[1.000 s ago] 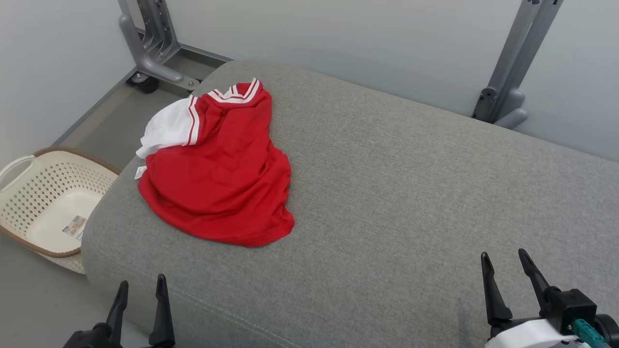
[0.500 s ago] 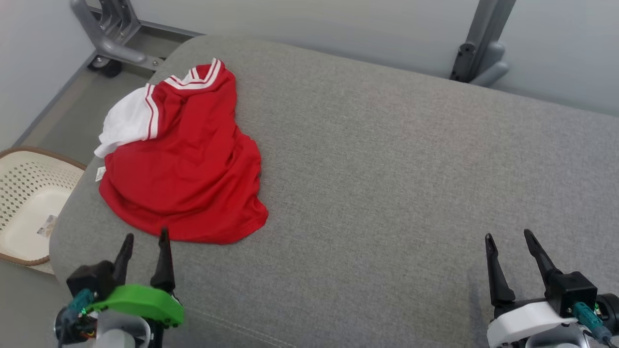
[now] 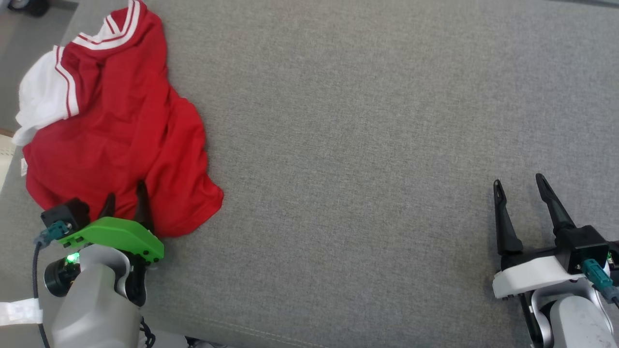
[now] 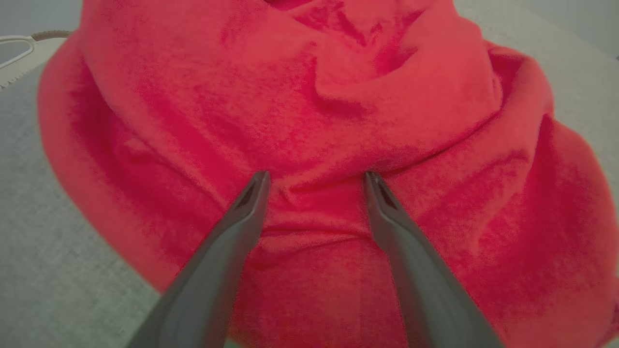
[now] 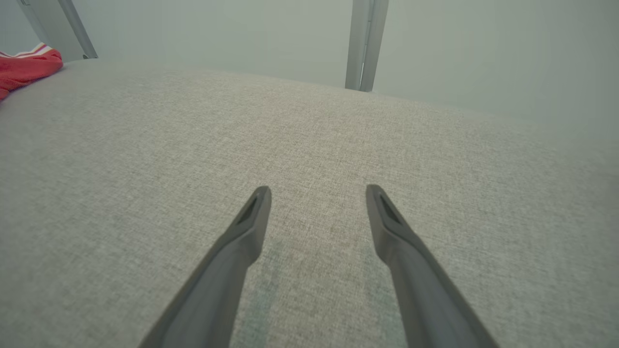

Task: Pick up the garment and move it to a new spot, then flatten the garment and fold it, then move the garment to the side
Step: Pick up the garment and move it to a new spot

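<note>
The garment (image 3: 116,121) is a crumpled red shirt with a white sleeve and striped collar, lying at the left of the grey cushion (image 3: 362,145). My left gripper (image 3: 125,193) is open, its two tips over the shirt's near hem. In the left wrist view the red cloth (image 4: 309,106) bunches in folds around and between the spread fingers, and my left gripper (image 4: 314,180) holds nothing. My right gripper (image 3: 518,182) stands open over bare cushion at the right, far from the shirt. The right wrist view shows my right gripper (image 5: 316,193) open above the fabric, with the garment's collar (image 5: 26,65) at far left.
A pale basket's rim (image 4: 19,43) shows at the upper left of the left wrist view. A grey metal post (image 5: 362,43) stands behind the cushion against the pale wall. The cushion's left edge (image 3: 9,193) drops to the floor.
The head camera has tilted down, so the whole scene has shifted up and left. My left gripper has advanced from the cushion's front edge onto the shirt's near hem. The shirt lies unchanged.
</note>
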Available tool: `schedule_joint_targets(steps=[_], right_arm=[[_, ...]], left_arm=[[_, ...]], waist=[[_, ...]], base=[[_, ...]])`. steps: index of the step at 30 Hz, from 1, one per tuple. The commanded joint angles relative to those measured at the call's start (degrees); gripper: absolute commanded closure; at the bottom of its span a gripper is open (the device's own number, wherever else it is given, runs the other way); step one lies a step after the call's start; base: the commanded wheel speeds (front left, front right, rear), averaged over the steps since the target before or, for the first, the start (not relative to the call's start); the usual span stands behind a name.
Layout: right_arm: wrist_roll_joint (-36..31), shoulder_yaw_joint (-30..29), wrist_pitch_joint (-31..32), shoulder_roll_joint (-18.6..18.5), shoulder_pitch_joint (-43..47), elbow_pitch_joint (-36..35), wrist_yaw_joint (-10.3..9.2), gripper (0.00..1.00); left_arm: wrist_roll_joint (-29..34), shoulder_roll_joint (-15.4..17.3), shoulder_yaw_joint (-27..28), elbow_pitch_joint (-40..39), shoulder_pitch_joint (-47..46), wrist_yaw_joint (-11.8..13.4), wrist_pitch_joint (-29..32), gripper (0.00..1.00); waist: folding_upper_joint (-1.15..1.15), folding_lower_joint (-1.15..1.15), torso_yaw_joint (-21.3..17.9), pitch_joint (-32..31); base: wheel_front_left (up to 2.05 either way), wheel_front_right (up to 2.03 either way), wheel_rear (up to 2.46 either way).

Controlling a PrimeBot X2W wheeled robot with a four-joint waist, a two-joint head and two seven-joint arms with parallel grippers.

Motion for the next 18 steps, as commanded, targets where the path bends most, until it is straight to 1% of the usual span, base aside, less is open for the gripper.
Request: schedule_joint_targets(steps=[1,4,5,6,7,9,11,16,18], right_arm=[[-0.23,-0.15,-0.15,-0.18,-1.38,-0.32,-0.08,0.00],[-0.32,-0.18,-0.15,-0.09,-1.99,-0.19,-0.08,0.00],[-0.31,-0.14,-0.15,-0.02,-2.11,-0.07,-0.08,0.00],[-0.18,-0.15,-0.15,0.07,-2.05,0.18,-0.08,0.00],[0.00,-0.17,-0.15,0.18,-1.94,0.48,-0.08,0.00],[0.32,-0.40,-0.12,0.38,-1.56,1.10,-0.08,0.00],[0.49,-0.50,-0.02,0.66,-0.75,1.66,-0.08,0.00],[1.45,0.38,-0.03,1.03,0.11,2.62,-0.08,0.00],[1.83,1.23,-0.08,1.13,0.38,2.96,-0.08,0.00]], left_arm=[[-0.64,0.70,0.45,2.74,-2.34,0.09,-0.01,0.00],[-1.72,0.16,0.61,6.88,-3.52,0.09,0.22,0.00],[-2.08,-0.15,0.42,7.59,-3.61,0.10,0.36,0.29],[-2.49,-0.51,0.15,8.09,-3.57,0.10,0.48,0.66],[-2.68,-1.00,-0.48,8.11,-3.32,0.09,0.58,1.00],[-3.16,-2.02,-2.23,7.06,-2.40,-0.12,0.59,1.00],[-3.61,-2.34,-3.92,4.45,-1.61,-0.38,0.46,1.00],[-1.67,-0.64,-5.87,-6.57,-0.33,-0.24,-0.48,1.00],[-0.94,-0.72,-7.78,-11.51,-0.24,-0.05,-0.65,1.00]], waist=[[0.30,0.00,-4.08,7.87],[0.30,0.00,-4.38,9.00],[0.30,0.00,-4.45,9.03],[0.30,0.00,-4.51,8.81],[0.30,0.00,-4.58,8.51],[0.30,0.00,-4.50,7.51],[0.30,0.00,-4.14,6.08],[0.30,0.00,-3.65,2.20],[0.30,0.00,-4.01,0.81]], base=[[0.00,0.00,0.00],[0.00,0.00,0.00],[0.00,0.00,0.00],[0.00,0.00,0.00],[0.00,0.00,0.00],[0.00,0.00,0.00],[0.00,0.00,0.00],[0.00,0.00,0.00],[0.00,0.00,0.00]])
